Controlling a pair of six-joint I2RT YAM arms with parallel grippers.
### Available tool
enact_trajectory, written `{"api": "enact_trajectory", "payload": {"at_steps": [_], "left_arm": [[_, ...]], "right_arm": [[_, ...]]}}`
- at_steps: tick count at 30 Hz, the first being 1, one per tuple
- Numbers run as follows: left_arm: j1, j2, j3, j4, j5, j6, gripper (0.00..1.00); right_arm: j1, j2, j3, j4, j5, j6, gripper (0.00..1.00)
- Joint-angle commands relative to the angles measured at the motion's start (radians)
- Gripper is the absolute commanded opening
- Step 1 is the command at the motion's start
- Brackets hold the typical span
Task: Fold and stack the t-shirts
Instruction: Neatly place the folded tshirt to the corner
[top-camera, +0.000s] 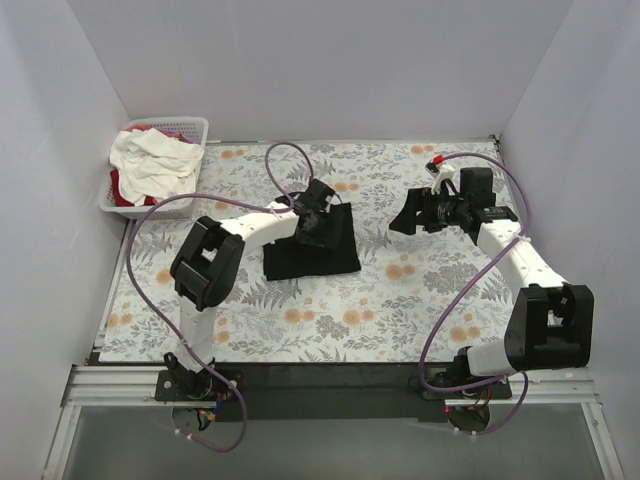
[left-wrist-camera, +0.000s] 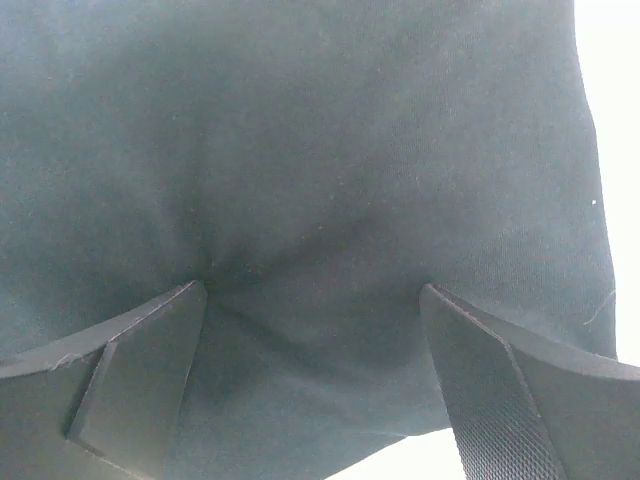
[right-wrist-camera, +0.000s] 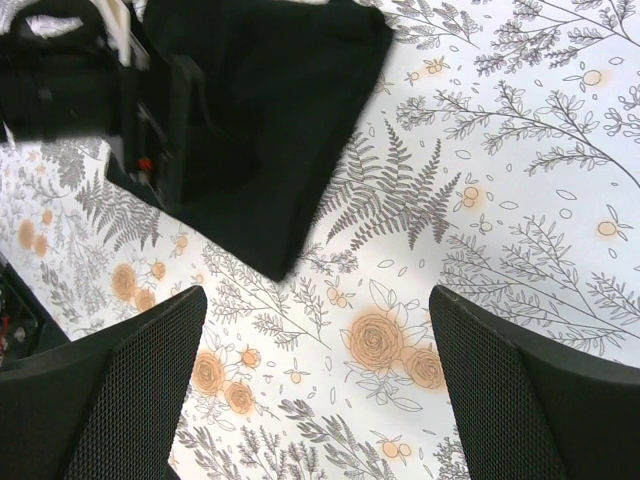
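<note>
A black t-shirt (top-camera: 318, 250) lies folded into a small rectangle on the flowered table cover. My left gripper (top-camera: 312, 216) is open and presses down on its far part; in the left wrist view black cloth (left-wrist-camera: 300, 150) fills the frame between the spread fingers (left-wrist-camera: 140, 370). My right gripper (top-camera: 405, 216) is open and empty, hovering above the cover right of the shirt. The right wrist view shows the shirt's corner (right-wrist-camera: 270, 120) and the left arm on it. White t-shirts (top-camera: 152, 160) and a red one (top-camera: 118, 188) lie heaped in the basket.
A white slotted basket (top-camera: 190, 128) stands at the far left corner. White walls close in the table on three sides. The flowered cover (top-camera: 400, 300) reaches to the dark front rail. Purple cables loop from both arms.
</note>
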Motion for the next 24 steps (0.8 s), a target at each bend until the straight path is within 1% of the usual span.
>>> {"api": "enact_trajectory", "payload": {"at_steps": [1, 2, 3, 4, 8, 9, 11, 16, 17, 18, 19, 20, 21, 22, 24], "left_arm": [[0.165, 0.002, -0.115, -0.195, 0.009, 0.148, 0.89], [0.187, -0.007, -0.123, -0.222, 0.026, 0.183, 0.89], [0.222, -0.018, -0.144, -0.235, 0.043, 0.24, 0.89], [0.235, -0.044, -0.158, -0.256, 0.036, 0.312, 0.89], [0.34, -0.109, -0.23, -0.307, 0.063, 0.429, 0.89], [0.383, -0.123, -0.248, -0.314, 0.089, 0.449, 0.89], [0.428, -0.168, -0.307, -0.333, 0.103, 0.501, 0.89], [0.506, -0.266, -0.437, -0.367, 0.125, 0.556, 0.89], [0.549, -0.281, -0.472, -0.368, 0.126, 0.573, 0.89], [0.576, -0.313, -0.486, -0.374, 0.134, 0.613, 0.89], [0.604, -0.324, -0.492, -0.389, 0.172, 0.645, 0.89], [0.665, -0.338, -0.497, -0.402, 0.198, 0.683, 0.89], [0.692, -0.354, -0.496, -0.412, 0.228, 0.723, 0.89], [0.73, -0.378, -0.499, -0.419, 0.229, 0.798, 0.89], [0.781, -0.397, -0.514, -0.419, 0.224, 0.883, 0.9]], "right_arm": [[-0.011, -0.019, 0.011, -0.01, 0.02, -0.049, 0.99], [-0.013, -0.015, 0.02, -0.015, 0.02, -0.053, 0.98], [-0.013, -0.01, 0.023, -0.017, 0.02, -0.061, 0.98], [-0.011, -0.001, 0.037, -0.023, 0.02, -0.061, 0.99], [-0.014, 0.014, 0.06, -0.033, 0.024, -0.061, 0.98], [-0.014, 0.015, 0.063, -0.037, 0.028, -0.061, 0.98], [-0.016, 0.015, 0.071, -0.043, 0.031, -0.061, 0.98], [-0.017, 0.019, 0.089, -0.061, 0.047, -0.104, 0.98], [-0.017, 0.021, 0.091, -0.063, 0.051, -0.107, 0.98], [-0.019, 0.024, 0.097, -0.064, 0.054, -0.109, 0.98], [-0.019, 0.027, 0.1, -0.066, 0.054, -0.11, 0.99], [-0.019, 0.028, 0.101, -0.064, 0.054, -0.113, 0.98], [-0.019, 0.034, 0.103, -0.066, 0.051, -0.113, 0.98], [-0.02, 0.039, 0.106, -0.066, 0.049, -0.112, 0.98], [-0.02, 0.051, 0.109, -0.066, 0.041, -0.109, 0.98]]}}
